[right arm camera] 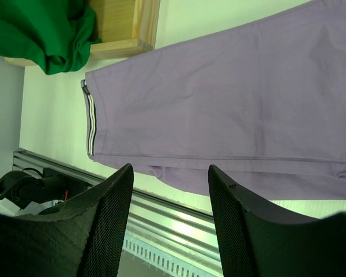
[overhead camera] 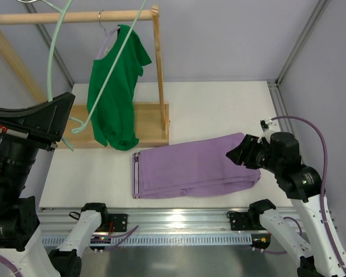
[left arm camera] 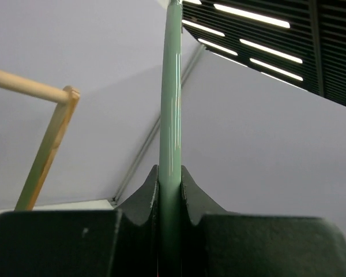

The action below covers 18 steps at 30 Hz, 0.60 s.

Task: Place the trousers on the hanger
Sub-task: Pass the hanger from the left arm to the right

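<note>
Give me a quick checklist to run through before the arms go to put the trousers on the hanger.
1. The left fingers shut on the hanger: ok.
2. The right fingers open: ok.
3. The trousers gripped by the right fingers: not ok, nothing is between them.
4. The trousers flat on the table, striped waistband visible: ok.
5. The hanger clear of the green top on the rack: cannot tell, they overlap from above.

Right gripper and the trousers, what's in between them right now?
Nothing. In the right wrist view the open right gripper faces the trousers directly, with no object in the gap.
</note>
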Each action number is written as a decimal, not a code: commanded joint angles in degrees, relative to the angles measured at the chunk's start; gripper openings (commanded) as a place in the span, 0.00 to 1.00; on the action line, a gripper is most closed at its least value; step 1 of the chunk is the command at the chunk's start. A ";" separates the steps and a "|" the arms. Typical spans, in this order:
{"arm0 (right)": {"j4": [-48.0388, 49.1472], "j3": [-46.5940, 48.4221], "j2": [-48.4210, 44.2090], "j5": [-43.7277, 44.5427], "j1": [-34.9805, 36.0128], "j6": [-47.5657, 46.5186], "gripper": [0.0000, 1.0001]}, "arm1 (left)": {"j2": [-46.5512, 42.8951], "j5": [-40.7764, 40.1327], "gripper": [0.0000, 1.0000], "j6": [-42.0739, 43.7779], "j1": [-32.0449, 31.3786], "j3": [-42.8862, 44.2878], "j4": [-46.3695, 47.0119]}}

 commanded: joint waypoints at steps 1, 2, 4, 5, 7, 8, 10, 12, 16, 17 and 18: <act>-0.10 3.50 -0.56 0.31 0.25 1.15 0.58 | 0.86 6.63 0.01 -4.67 0.03 -0.02 11.73; -0.27 4.28 -0.38 0.31 0.25 1.15 0.58 | 0.87 6.63 0.01 -5.20 0.03 -0.29 12.34; -1.23 6.04 -0.03 0.31 0.25 0.98 0.58 | 1.31 6.90 0.01 -7.04 0.55 -1.43 14.00; -1.41 6.57 0.06 0.49 0.16 0.80 0.58 | 1.92 6.90 0.01 -7.66 0.64 -1.78 14.19; -1.94 7.97 -0.12 1.19 0.16 0.98 0.58 | 2.88 7.42 0.01 -8.98 0.73 -2.57 15.93; -2.03 9.63 -0.12 1.37 0.16 0.98 0.58 | 4.19 7.43 0.00 -10.38 0.64 -3.71 16.73; -2.12 12.36 0.06 2.07 0.16 1.50 0.58 | 5.96 7.34 0.01 -11.10 0.73 -4.07 17.79; -2.03 14.04 1.10 2.51 0.25 1.77 0.58 | 9.38 6.90 0.00 -11.36 0.73 -3.29 18.41; -1.33 16.33 3.30 2.60 0.25 1.77 0.58 | 16.06 5.94 0.00 -9.87 0.73 2.77 17.80; -1.07 16.50 3.74 2.51 0.16 1.42 0.58 | 17.81 5.58 0.01 -9.78 0.73 4.53 17.62; -0.54 16.42 4.10 2.42 0.25 1.24 0.58 | 20.70 4.62 0.01 -9.08 -0.66 8.46 17.71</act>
